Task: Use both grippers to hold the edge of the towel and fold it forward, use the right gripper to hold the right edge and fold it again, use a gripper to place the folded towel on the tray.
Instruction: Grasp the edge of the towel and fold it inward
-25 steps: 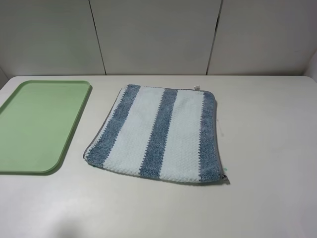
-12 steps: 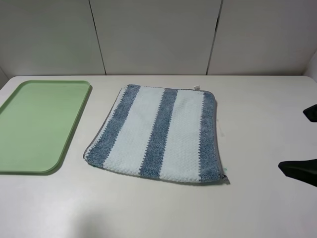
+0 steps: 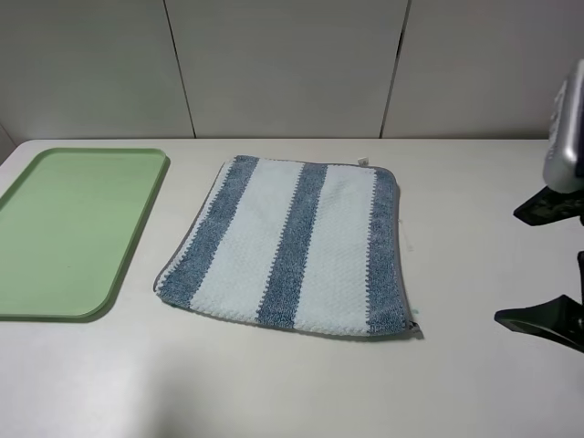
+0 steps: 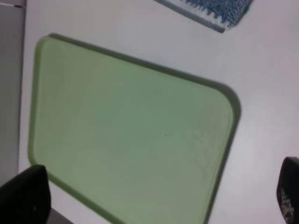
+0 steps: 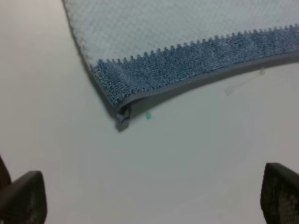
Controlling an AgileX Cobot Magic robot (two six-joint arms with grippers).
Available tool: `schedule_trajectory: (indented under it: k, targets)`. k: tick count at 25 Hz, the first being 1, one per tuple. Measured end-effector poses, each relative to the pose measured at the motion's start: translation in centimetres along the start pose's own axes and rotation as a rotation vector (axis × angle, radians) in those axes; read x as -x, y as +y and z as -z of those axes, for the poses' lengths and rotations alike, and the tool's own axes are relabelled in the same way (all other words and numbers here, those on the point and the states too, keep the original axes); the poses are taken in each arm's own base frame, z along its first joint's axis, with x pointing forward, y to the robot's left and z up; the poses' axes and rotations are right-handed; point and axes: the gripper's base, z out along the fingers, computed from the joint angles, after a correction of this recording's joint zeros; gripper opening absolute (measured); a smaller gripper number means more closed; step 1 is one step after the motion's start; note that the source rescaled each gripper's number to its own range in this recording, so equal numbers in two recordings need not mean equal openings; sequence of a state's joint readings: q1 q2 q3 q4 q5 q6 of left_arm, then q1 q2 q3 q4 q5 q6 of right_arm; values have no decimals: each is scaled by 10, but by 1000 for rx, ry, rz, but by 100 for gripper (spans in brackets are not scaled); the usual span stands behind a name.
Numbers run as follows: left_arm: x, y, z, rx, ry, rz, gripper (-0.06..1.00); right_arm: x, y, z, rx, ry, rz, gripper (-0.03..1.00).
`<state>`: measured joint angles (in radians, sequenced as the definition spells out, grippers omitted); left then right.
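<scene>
The blue and white striped towel (image 3: 292, 246) lies flat on the table, in the middle. The green tray (image 3: 73, 228) sits empty at the left. My right gripper (image 3: 547, 265) is open at the right edge of the exterior view, well to the right of the towel's near right corner. In the right wrist view that corner (image 5: 122, 114) lies ahead of the gripper (image 5: 149, 198), whose fingertips (image 5: 21, 198) are spread wide. My left gripper (image 4: 156, 196) is open above the tray (image 4: 131, 130), with a towel corner (image 4: 210, 11) beyond. It does not show in the exterior view.
The white table (image 3: 474, 383) has a wall of white panels (image 3: 292, 64) along its far edge. A small white tag (image 3: 363, 162) sticks out at the towel's far right corner. A tiny green speck (image 5: 148, 116) lies by the near right corner.
My right gripper has come into the exterior view from the right edge and moved further in toward the towel. The towel and tray have not moved.
</scene>
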<state>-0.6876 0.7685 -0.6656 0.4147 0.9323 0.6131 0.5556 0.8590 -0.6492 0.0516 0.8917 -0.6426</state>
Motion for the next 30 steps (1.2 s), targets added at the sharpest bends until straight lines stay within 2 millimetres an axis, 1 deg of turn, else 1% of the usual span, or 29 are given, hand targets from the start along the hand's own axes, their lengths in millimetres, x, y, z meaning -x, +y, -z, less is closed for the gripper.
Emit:
schedule_trajectory:
  k: [7, 11, 20, 30]
  targets:
    - [25, 7, -40, -70, 79, -99, 97, 2, -8, -16, -9, 70, 56, 100]
    - [37, 7, -58, -93, 75, -131, 97, 2, -10, -23, -8, 104, 111, 100]
    - [54, 7, -85, -119, 41, -242, 97, 6, -17, -48, 16, 170, 172, 100]
    - [67, 2, -114, -156, 26, -347, 97, 8, -22, -77, 47, 234, 232, 100]
